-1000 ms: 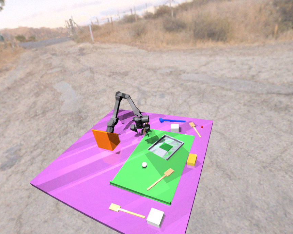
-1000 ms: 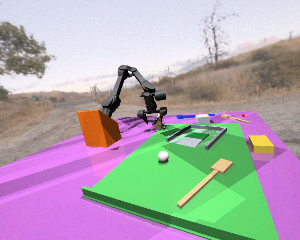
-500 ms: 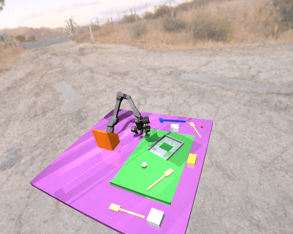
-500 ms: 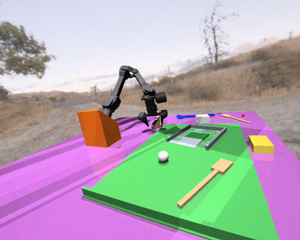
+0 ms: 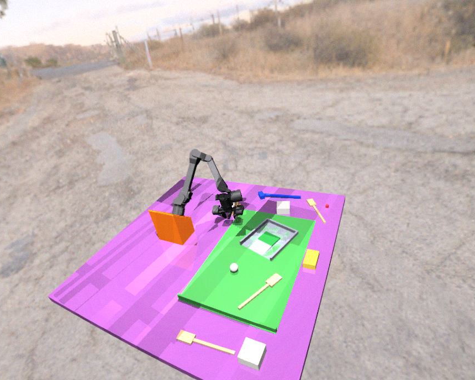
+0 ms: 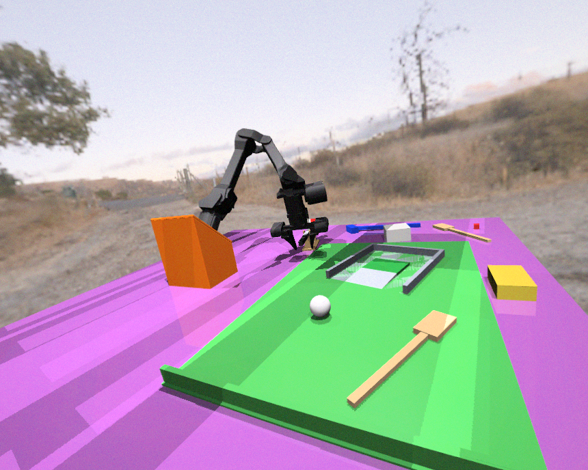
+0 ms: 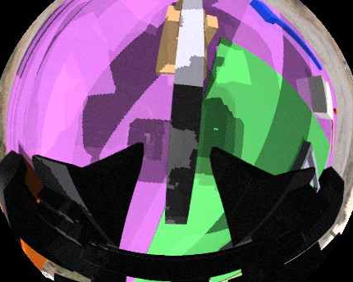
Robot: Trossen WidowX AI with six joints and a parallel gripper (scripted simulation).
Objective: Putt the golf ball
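The putter point(image 6: 312, 220) point(image 7: 189, 33) leans on a small wooden stand point(image 6: 310, 246) point(image 7: 166, 49). Its red part shows in the exterior view; its grey, white and black shaft runs down the middle of the wrist view. My gripper point(image 5: 232, 216) point(image 6: 304, 246) point(image 7: 177, 150) is partly open, with the shaft between its fingers and gaps on both sides. The white golf ball point(image 5: 233, 267) point(image 6: 320, 306) rests on the green mat point(image 5: 213, 282) point(image 6: 264, 354). Beyond it, dark walls point(image 5: 285, 247) point(image 6: 424, 272) surround a pale ramp point(image 6: 370, 278) and a darker green square point(image 5: 268, 238) point(image 6: 385, 265).
An orange block point(image 5: 170, 227) point(image 6: 188, 253) stands by the arm's base. A blue mallet point(image 5: 280, 196) point(image 6: 351, 229) point(image 7: 269, 17) and white block point(image 5: 283, 207) point(image 6: 398, 233) point(image 7: 318, 95) lie behind the mat. A wooden mallet point(image 5: 273, 280) point(image 6: 435, 323) lies on it, a yellow block point(image 5: 310, 258) point(image 6: 513, 283) beside it.
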